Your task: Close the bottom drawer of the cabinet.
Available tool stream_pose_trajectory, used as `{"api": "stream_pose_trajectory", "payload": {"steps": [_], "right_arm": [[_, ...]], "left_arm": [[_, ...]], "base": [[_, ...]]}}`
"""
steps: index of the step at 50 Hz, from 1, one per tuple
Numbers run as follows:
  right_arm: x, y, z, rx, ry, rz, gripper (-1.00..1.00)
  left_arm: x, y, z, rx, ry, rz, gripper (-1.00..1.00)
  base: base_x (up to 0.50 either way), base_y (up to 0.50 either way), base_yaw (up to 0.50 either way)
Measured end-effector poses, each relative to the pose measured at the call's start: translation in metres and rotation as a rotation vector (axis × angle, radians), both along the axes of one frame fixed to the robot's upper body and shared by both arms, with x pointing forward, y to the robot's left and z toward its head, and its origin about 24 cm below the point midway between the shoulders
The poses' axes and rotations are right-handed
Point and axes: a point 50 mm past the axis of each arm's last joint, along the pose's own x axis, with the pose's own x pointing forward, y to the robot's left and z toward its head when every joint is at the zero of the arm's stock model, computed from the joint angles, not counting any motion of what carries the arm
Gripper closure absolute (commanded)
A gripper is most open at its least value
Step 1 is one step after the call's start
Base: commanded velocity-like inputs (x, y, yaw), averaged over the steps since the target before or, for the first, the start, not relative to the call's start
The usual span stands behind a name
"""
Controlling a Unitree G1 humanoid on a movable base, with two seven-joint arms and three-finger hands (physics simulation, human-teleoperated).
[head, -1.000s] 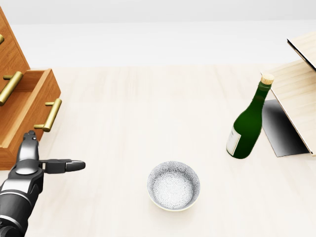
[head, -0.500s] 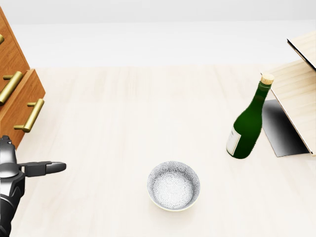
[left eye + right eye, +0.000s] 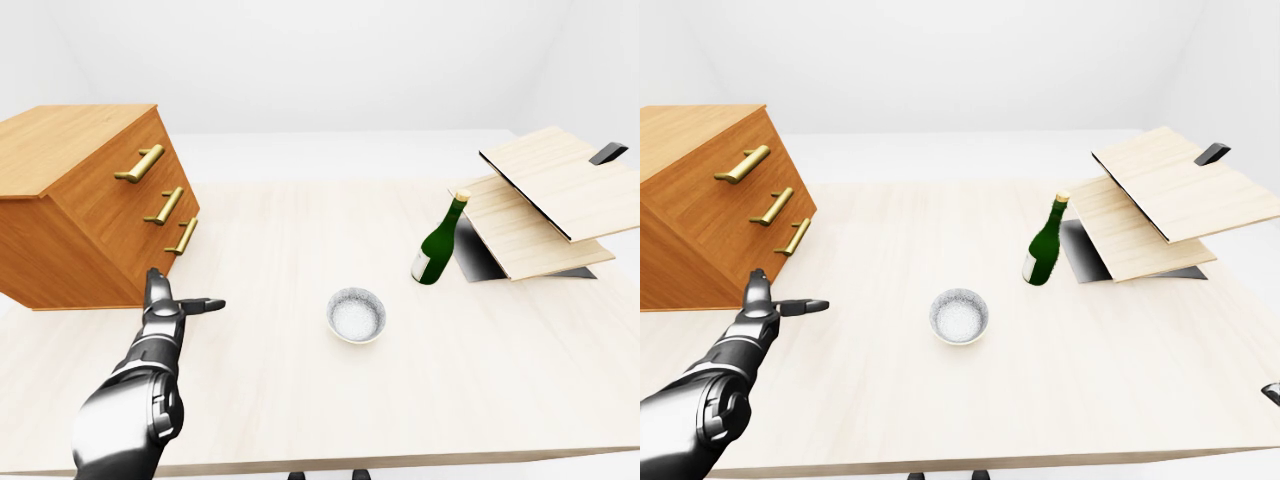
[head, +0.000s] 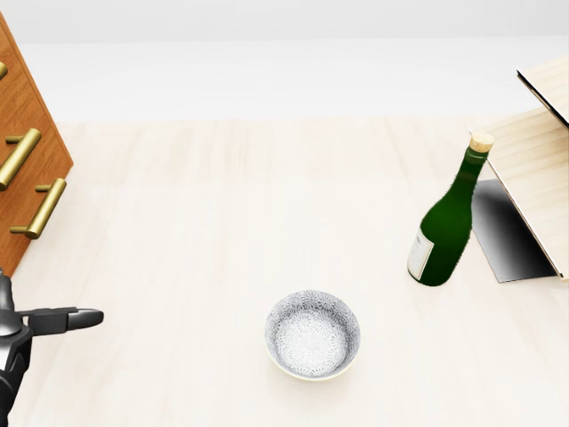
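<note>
Pushing done — the bottom drawer (image 3: 178, 240) has slid flush into the cabinet (image 3: 85, 205); my left hand (image 3: 172, 306), fingers spread, hangs just clear — task looks complete.

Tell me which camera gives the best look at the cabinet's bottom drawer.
The left-eye view: the cabinet's whole front shows, with the bottom drawer flush under the other two. The right-eye view shows nearly the same but crops more of the cabinet's left side. The head view catches only the cabinet's right edge and two full handles.

Pale table (image 3: 300, 400) under cabinet (image 3: 80, 210), bowl (image 3: 356, 315), bottle (image 3: 438, 245), boards (image 3: 545, 200).
</note>
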Motion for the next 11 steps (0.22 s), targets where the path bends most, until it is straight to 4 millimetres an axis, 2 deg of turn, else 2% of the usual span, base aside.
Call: {"api": "stream_pose_trajectory", "payload": {"steps": [11], "right_arm": [[0.0022, 0.0007, -0.0007, 0.002, 0.008, 0.004, -1.0]], "left_arm": [[-0.0006, 0.0004, -0.0009, -0.031, -0.023, -0.001, -1.0]], "base": [[0.0, 0.0, 0.0]]}}
